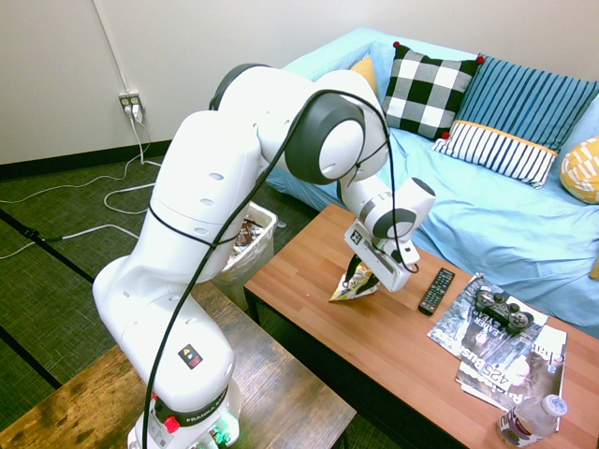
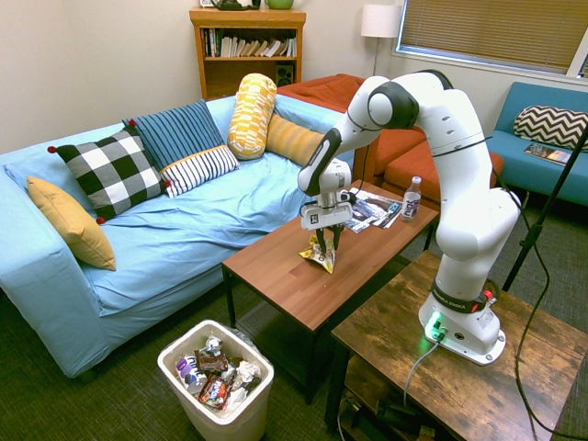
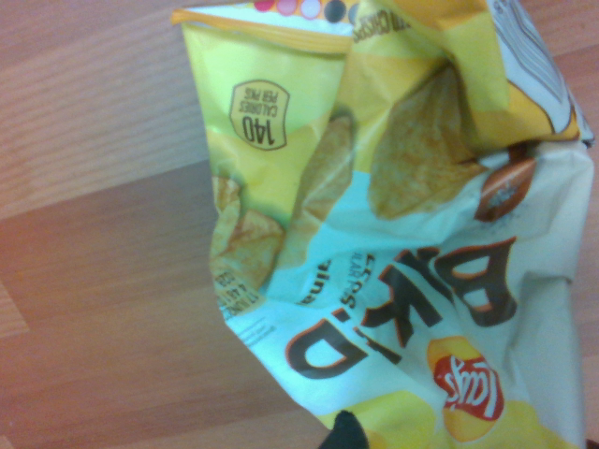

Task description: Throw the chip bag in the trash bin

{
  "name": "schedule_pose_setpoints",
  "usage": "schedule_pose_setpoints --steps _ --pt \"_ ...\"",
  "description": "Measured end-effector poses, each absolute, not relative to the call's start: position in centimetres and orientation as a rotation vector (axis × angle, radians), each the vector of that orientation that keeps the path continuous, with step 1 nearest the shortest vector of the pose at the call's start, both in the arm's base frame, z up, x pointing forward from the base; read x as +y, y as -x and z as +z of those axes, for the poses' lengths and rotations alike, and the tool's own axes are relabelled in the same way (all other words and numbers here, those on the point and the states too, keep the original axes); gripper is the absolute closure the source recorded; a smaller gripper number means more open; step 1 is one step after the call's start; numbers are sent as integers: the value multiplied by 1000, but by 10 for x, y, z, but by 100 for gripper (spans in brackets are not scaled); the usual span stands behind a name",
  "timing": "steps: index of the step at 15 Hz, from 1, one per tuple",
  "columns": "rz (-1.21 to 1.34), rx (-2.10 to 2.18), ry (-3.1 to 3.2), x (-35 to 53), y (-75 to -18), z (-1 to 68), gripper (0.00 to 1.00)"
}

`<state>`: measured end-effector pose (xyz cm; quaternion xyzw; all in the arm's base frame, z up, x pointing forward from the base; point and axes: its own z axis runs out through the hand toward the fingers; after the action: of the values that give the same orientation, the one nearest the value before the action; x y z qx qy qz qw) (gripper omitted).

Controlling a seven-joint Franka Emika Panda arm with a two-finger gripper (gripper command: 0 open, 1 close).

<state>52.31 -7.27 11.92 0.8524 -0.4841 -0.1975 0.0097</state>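
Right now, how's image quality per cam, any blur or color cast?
Wrist view: warm pinkish cast, chip bag print soft but readable. First exterior view: sharp, wide-angle bend, magazines glossy. Second exterior view: even light, the trash bin clear.

The arm [image 1: 215,187] is glossy white, built of thick rounded segments with dark grey rings at the joints. A thin black cable [image 1: 164,346] runs loosely along the outside, from the base up over the big joints to the wrist. The lower segment carries a small black square label with yellow and red marks, and a black band with white lettering circles the base [image 2: 462,322], beside a red button. A green light glows at the foot. The gripper [image 2: 323,241] body is white with a black-and-white square tag.
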Motion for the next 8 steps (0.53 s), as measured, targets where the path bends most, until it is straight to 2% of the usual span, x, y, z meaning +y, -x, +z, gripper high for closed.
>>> schedule_pose_setpoints --steps 8 --pt "-624 -1521 -2667 -78 -526 119 100"
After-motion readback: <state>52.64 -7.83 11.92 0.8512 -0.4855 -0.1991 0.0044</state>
